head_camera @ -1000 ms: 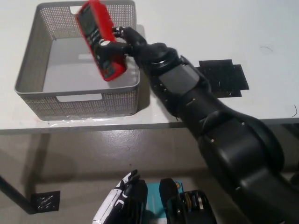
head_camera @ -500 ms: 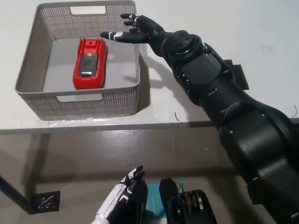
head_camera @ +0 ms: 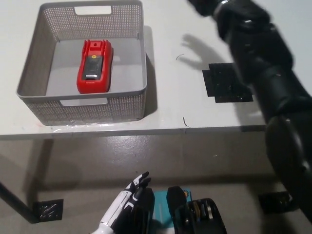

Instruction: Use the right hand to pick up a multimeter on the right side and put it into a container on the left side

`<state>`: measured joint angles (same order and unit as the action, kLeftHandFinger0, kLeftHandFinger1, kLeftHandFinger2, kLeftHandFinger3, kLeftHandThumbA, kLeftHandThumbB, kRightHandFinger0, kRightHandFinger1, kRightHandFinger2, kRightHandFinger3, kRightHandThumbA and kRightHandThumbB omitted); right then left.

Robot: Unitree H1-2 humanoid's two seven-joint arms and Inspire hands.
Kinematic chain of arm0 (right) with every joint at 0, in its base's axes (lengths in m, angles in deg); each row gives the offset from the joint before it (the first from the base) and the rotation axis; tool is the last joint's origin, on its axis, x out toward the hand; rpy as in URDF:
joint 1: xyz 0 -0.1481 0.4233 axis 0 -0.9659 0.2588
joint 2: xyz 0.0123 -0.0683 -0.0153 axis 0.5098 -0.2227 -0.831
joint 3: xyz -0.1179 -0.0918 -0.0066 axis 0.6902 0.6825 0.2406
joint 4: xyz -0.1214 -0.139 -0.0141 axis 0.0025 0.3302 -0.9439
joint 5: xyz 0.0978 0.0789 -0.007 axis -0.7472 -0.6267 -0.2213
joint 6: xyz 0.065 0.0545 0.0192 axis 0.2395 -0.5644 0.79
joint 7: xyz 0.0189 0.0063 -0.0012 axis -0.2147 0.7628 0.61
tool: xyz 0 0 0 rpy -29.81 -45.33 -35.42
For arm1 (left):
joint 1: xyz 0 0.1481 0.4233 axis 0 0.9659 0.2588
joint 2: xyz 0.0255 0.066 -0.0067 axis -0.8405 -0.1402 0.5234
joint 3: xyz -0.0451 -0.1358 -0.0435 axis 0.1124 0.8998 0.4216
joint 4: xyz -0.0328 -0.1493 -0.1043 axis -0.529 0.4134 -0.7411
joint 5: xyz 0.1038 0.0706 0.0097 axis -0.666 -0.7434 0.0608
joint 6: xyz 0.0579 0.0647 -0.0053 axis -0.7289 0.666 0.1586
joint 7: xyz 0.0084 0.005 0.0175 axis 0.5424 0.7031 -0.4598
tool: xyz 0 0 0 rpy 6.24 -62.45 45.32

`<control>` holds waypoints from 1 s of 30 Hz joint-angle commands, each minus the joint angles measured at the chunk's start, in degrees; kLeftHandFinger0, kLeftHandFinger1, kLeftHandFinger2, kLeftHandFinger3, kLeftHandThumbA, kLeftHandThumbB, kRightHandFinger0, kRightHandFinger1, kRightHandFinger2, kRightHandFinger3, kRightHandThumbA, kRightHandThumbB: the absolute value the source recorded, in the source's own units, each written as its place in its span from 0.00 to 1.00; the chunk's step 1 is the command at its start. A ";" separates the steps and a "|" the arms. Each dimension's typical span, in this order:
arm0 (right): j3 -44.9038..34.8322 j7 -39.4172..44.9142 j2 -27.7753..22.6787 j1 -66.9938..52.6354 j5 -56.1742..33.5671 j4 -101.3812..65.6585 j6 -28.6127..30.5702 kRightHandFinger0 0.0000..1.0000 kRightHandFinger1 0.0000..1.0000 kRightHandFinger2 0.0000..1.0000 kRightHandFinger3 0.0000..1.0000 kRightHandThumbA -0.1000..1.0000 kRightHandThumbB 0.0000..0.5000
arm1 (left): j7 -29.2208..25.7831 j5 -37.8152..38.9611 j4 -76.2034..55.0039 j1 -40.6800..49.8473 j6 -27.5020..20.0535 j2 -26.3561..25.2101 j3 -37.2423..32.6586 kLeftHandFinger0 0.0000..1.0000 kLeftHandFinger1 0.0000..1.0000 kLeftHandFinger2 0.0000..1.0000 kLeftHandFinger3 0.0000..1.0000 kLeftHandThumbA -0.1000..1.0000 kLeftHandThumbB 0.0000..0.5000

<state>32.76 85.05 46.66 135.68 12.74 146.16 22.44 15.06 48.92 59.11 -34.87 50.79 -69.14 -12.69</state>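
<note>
The red multimeter (head_camera: 94, 66) lies flat on the floor of the grey mesh container (head_camera: 29, 73), which stands on the left of the white table, and nothing touches it. My black right arm (head_camera: 263, 73) reaches up along the right side. Only the base of my right hand (head_camera: 202, 6) shows at the top edge, well right of the container and holding nothing. Its shadow (head_camera: 197, 51) on the table has spread fingers. My white left hand (head_camera: 127, 207) rests low at the bottom, below the table, with its fingers straight and nothing in it.
A black patch (head_camera: 227, 83) marks the table to the right of the container. The table's front edge (head_camera: 146, 130) crosses the middle of the picture, with grey floor below. A small black square (head_camera: 48, 210) lies on the floor at the lower left.
A second ago my right hand held the multimeter over the container. It let go, the multimeter landed flat inside, and the hand has since drawn back up and to the right.
</note>
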 commanded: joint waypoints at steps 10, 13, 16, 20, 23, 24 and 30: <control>-15.56 12.33 -0.71 -33.38 -36.30 -45.76 -22.45 1.00 1.00 1.00 1.00 1.00 0.96 | -1.40 -0.23 -0.29 2.16 -1.80 -0.27 1.43 1.00 1.00 1.00 1.00 1.00 0.88; -12.91 13.89 -1.63 -41.53 -43.27 -53.11 -22.46 1.00 1.00 1.00 1.00 1.00 0.95 | -1.74 -0.26 -0.14 2.17 -1.75 -0.12 1.67 1.00 1.00 1.00 1.00 1.00 0.88; -11.27 16.47 -2.61 -48.66 -44.97 -58.63 -22.46 1.00 1.00 1.00 1.00 1.00 0.96 | -1.96 0.30 0.29 1.92 -1.88 -0.04 2.19 1.00 1.00 1.00 1.00 1.00 0.89; -10.79 18.39 -2.01 -56.96 -42.53 -64.24 -22.46 1.00 1.00 1.00 1.00 1.00 0.93 | -1.91 0.99 -0.07 1.92 -1.47 -0.26 2.85 1.00 1.00 1.00 1.00 1.00 0.84; -9.54 18.36 -1.43 -62.47 -40.24 -66.56 -20.64 1.00 1.00 1.00 1.00 1.00 0.92 | -1.83 1.66 -0.42 2.24 -1.16 -0.17 3.33 1.00 1.00 1.00 1.00 1.00 0.82; -8.90 19.13 -1.32 -65.25 -39.69 -66.92 -19.80 1.00 1.00 1.00 1.00 1.00 0.92 | -1.87 1.87 -0.33 2.37 -1.52 -0.10 3.49 1.00 1.00 1.00 1.00 1.00 0.81; -6.19 23.27 -0.72 -75.24 -38.00 -65.58 -15.23 1.00 1.00 1.00 1.00 1.00 0.91 | -1.79 2.36 0.18 1.74 -2.13 0.52 4.76 1.00 1.00 1.00 1.00 1.00 0.86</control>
<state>24.03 96.08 45.93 66.66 -15.68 87.27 6.52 14.89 49.28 60.45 -33.14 50.72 -69.08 -9.78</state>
